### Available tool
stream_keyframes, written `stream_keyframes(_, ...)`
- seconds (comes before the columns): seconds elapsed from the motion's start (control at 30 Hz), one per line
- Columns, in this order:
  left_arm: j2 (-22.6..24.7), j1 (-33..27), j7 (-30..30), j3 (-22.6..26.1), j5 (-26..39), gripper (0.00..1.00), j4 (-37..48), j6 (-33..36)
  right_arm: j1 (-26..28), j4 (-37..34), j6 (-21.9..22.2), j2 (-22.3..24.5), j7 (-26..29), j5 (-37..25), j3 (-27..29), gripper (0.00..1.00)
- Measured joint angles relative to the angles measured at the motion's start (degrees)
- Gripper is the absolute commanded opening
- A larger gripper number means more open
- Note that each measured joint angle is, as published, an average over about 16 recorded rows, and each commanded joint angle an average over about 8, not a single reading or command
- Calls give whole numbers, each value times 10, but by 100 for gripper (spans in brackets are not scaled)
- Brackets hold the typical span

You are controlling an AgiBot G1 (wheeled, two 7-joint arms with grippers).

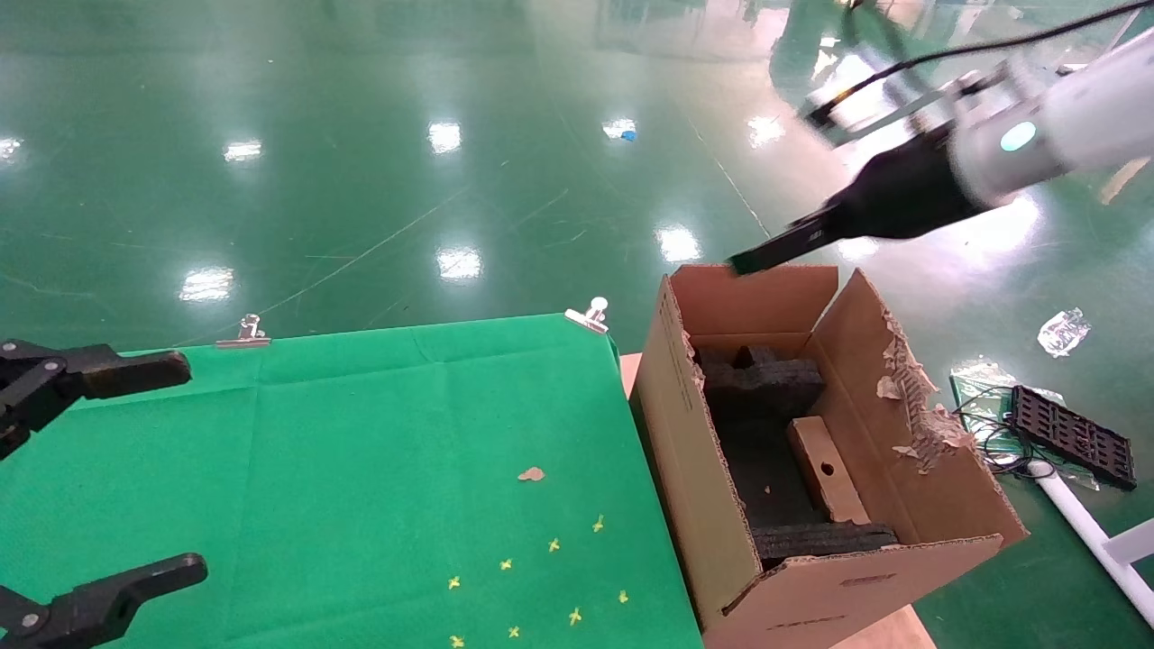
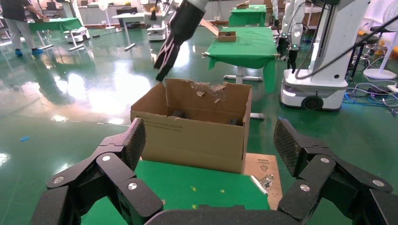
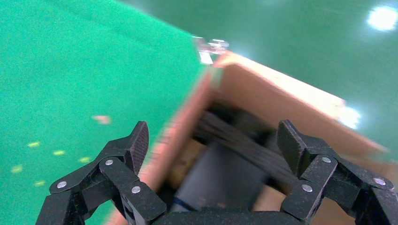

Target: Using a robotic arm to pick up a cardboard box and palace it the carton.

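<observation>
Left gripper (image 1: 99,469) parked wide open, empty, over left edge of green tabletop (image 1: 361,469). Cardboard box (image 1: 827,470) seen lying inside carton (image 1: 721,505), leaning on black foam (image 1: 766,383). Right gripper (image 3: 213,145) spread open, empty, above carton's far flap. Placing judged done; next, arm to be lifted clear.

Brown carton (image 1: 703,469), black foam (image 1: 762,383), green cloth (image 1: 361,469).
</observation>
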Motion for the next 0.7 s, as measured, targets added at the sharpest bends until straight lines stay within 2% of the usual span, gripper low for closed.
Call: stream_keyframes(0.7,0,0,0,1,0,100,0,0,-248,233,-39,54,-105,117,274,100)
